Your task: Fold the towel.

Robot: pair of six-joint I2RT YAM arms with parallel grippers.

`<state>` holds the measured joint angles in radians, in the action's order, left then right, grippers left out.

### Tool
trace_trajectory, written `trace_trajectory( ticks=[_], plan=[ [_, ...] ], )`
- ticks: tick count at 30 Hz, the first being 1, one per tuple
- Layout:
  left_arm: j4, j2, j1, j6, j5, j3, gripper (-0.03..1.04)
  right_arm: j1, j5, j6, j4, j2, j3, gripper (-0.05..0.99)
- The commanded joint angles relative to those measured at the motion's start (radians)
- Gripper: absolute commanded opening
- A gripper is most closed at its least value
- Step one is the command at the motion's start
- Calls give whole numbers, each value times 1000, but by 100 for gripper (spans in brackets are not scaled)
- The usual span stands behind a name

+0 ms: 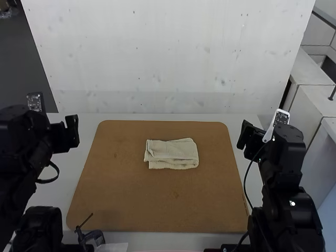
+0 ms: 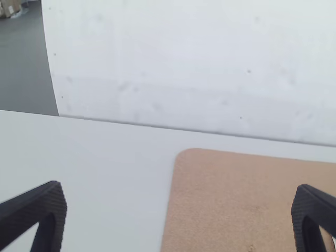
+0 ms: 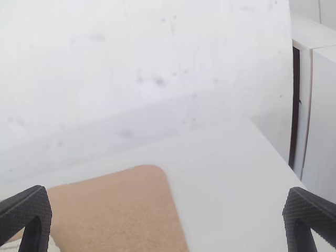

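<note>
- Black arm parts (image 1: pixel 37 228) and a small dark device with a thin rod (image 1: pixel 92 237) sit at the lower left of the high view, the rod overlapping the near edge of the brown board. A pale flat piece (image 1: pixel 113 247) is just beside the device, at the bottom edge.
- Brown board (image 1: pixel 157 199) with rounded far corners, lying flat on the white table (image 1: pixel 86 126) through the middle of the high view.
- Towel (image 1: pixel 171 154), cream-coloured, slightly above the centre of the high view, on the far half of the board. It is folded into a compact, roughly rectangular bundle, with stacked layers along its left side and a rough lower edge.
- Left gripper (image 1: pixel 67 134) at the left of the high view, just outside the board and well apart from the towel; its own wrist view has the two fingers spread wide with air between them.
- Right gripper (image 1: pixel 251 140) at the right of the high view, beyond the board's right edge. Its wrist view gives the fingers wide apart too, with nothing gripped.
- Black cable (image 1: pixel 245 184) curving down alongside the right arm.
</note>
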<state>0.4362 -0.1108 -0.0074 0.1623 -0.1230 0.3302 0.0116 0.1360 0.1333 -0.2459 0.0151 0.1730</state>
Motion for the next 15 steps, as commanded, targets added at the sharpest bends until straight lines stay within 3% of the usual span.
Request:
trace_trajectory(
  ticks=[1, 5, 10, 15],
  plan=[
    [35, 66, 9, -3, -26, 7, 95, 10, -9, -12, 11, -9, 5, 96],
    [55, 85, 17, -149, -15, -25, 96, 11, -18, -12, -9, -7, 10, 96],
    [45, 111, 17, -167, 42, -39, 97, 11, -27, -17, 10, -7, -15, 96],
    [78, 103, 15, -195, 105, -33, 96, 19, -42, -18, -50, 16, -15, 96]
  ],
)
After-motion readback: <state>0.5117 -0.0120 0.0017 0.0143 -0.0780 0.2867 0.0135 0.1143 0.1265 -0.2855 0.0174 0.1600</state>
